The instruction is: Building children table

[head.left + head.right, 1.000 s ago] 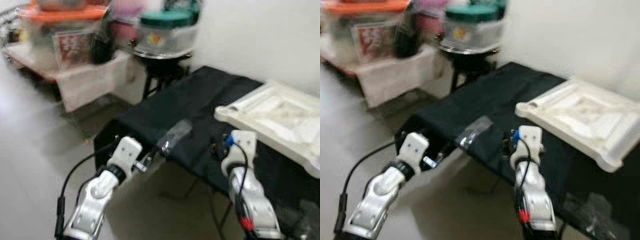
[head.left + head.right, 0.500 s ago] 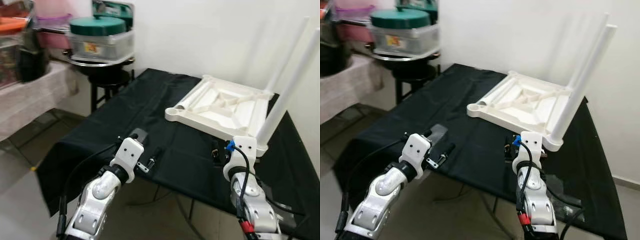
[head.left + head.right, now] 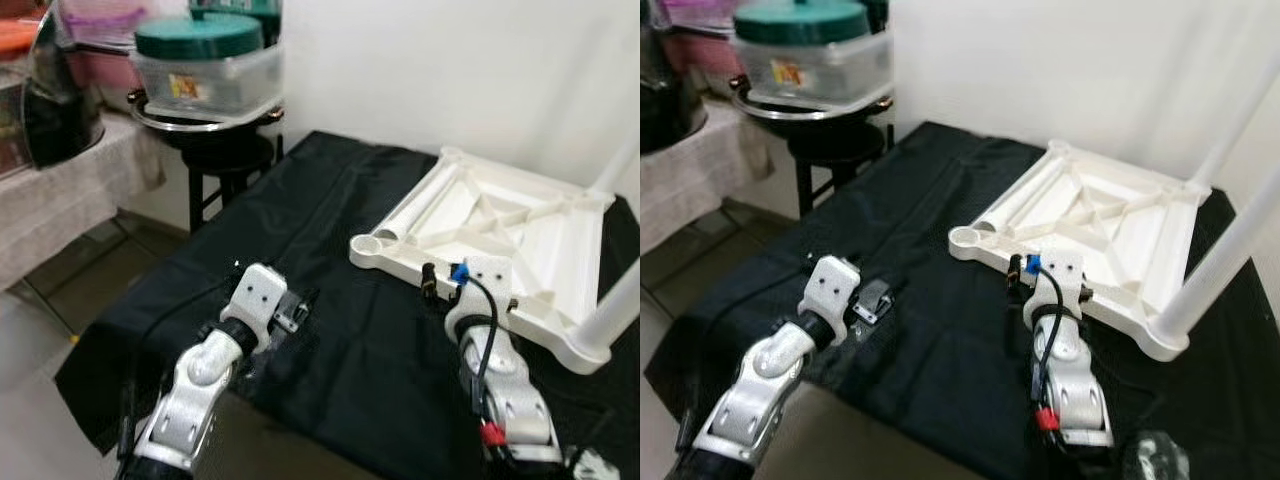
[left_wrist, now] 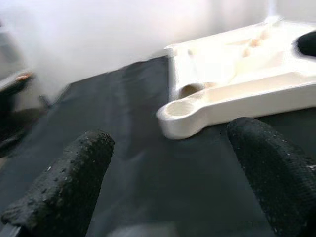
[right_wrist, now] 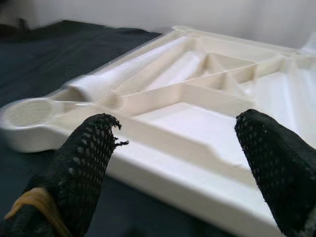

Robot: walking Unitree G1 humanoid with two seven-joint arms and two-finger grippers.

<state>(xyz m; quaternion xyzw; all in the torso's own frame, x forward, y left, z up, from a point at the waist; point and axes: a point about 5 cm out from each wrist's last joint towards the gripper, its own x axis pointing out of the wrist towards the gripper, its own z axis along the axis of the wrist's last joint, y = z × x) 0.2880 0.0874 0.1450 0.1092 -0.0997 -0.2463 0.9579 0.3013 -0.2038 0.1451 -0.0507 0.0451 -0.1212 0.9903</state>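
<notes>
Right eye view: the white tabletop (image 3: 1110, 225) is lying upside down on the black cloth (image 3: 930, 200), right of centre, two legs (image 3: 1225, 255) standing up. Both the right gripper (image 5: 182, 163) and left gripper (image 4: 168, 182) are hovering spread apart. A lidded container (image 3: 810, 55) is sitting far left.

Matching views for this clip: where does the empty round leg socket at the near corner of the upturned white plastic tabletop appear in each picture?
Left eye: leg socket, centre.
Right eye, centre.
Left wrist, between the fingers.
Right wrist, left edge.
Shared landmark: black cloth under the tabletop.
</notes>
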